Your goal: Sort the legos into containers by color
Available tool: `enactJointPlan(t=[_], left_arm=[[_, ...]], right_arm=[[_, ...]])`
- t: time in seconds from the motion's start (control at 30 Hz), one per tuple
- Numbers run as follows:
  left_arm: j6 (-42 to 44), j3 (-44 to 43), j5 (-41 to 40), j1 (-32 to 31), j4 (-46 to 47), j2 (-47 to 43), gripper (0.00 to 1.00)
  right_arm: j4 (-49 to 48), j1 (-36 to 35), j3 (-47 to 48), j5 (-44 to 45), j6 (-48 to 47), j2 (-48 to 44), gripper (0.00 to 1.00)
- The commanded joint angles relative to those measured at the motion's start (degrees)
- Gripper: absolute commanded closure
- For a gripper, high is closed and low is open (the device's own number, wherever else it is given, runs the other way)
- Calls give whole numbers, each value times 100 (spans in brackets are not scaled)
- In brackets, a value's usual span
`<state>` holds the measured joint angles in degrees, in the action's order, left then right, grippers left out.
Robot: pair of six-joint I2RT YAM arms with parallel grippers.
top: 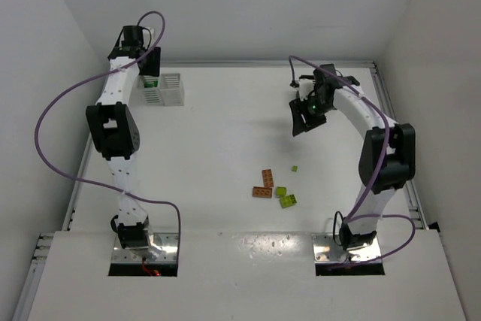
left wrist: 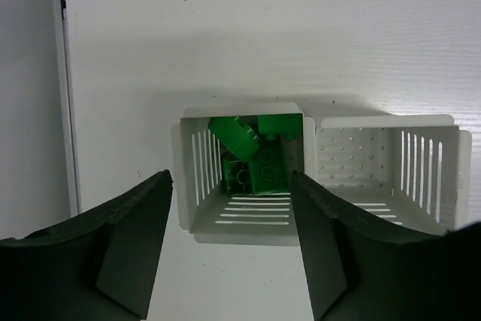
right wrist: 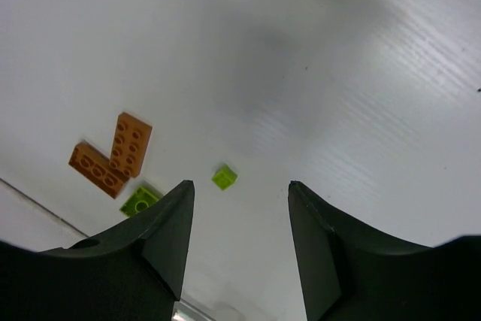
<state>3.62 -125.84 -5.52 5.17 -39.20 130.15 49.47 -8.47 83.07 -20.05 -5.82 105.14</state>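
Right gripper (top: 307,114) hangs half open and empty above the bench (top: 225,125); the unsorted legos (top: 281,192) lie well apart from it, toward the arm bases, far nearer the right arm than the left; two orange-brown bricks (right wrist: 129,144) touch in an L, long axes crossing; left gripper (left wrist: 229,186), parted and empty, hovers over the white containers (left wrist: 248,223), one holding dark green bricks (left wrist: 252,159).

Dark green legos (left wrist: 252,163) heaped in white bin (left wrist: 197,169) — orange bricks (top: 267,178), lime bricks (top: 287,201) loose, clustered.
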Motion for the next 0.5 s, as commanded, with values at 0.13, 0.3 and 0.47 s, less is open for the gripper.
enactJointPlan(t=[0.13, 0.3, 0.47], left_arm=[[-371, 945, 936, 257, 868, -1824, 1], [252, 2315, 2010, 117, 958, -3151, 0], [394, 3187, 2371, -182, 493, -4485, 0]], right_arm=[[-113, -164, -958, 45, -551, -1091, 46], [71, -339, -1644, -234, -1331, -1522, 46], [203, -603, -2013, -665, -1632, -1646, 46]])
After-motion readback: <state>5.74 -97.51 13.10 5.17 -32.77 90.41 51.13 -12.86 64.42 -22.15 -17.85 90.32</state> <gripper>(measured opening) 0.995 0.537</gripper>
